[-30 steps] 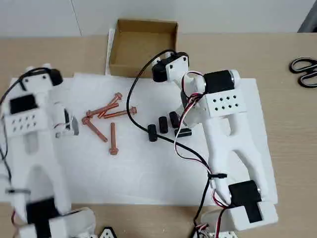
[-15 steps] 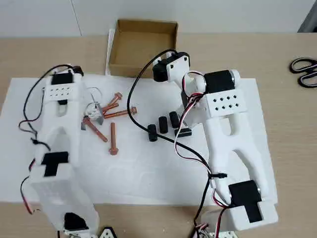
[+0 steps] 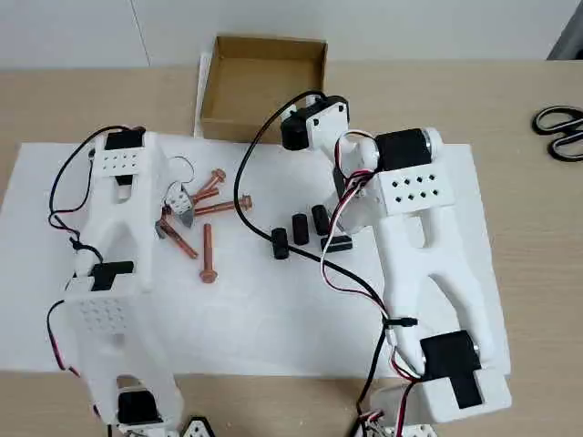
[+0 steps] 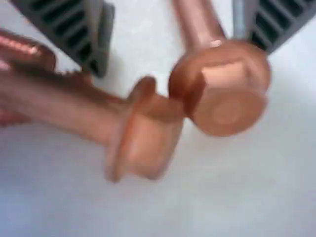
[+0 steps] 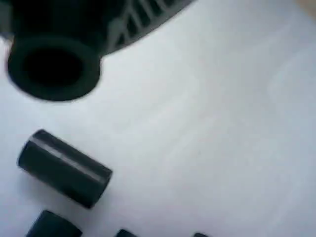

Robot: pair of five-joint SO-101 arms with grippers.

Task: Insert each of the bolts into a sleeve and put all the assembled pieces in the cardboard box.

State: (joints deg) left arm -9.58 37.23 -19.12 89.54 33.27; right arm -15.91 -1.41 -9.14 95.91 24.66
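Note:
Several copper bolts [image 3: 219, 208] lie scattered on the white sheet [image 3: 273, 309], left of centre. My left gripper [image 3: 175, 208] is down among them and open. Its dark fingers [image 4: 74, 29] straddle the shank of one bolt [image 4: 219, 86], and a second bolt [image 4: 128, 133] lies head to head against it. Four black sleeves [image 3: 300, 228] lie close together at mid-table. My right gripper [image 3: 339, 238] sits just right of them, shut on a fifth black sleeve [image 5: 52, 69], whose bore faces the wrist camera. The cardboard box [image 3: 208, 91] stands at the back.
Scissors [image 3: 560, 127] lie on the bare table at the far right. A black cable [image 3: 241, 191] runs from the right arm across the sheet between the bolts and the sleeves. Loose sleeves [image 5: 64, 168] lie close under the held one.
My left arm has swung in from the sheet's left edge and lowered its gripper onto the bolts. The right arm and its sleeve have stayed put.

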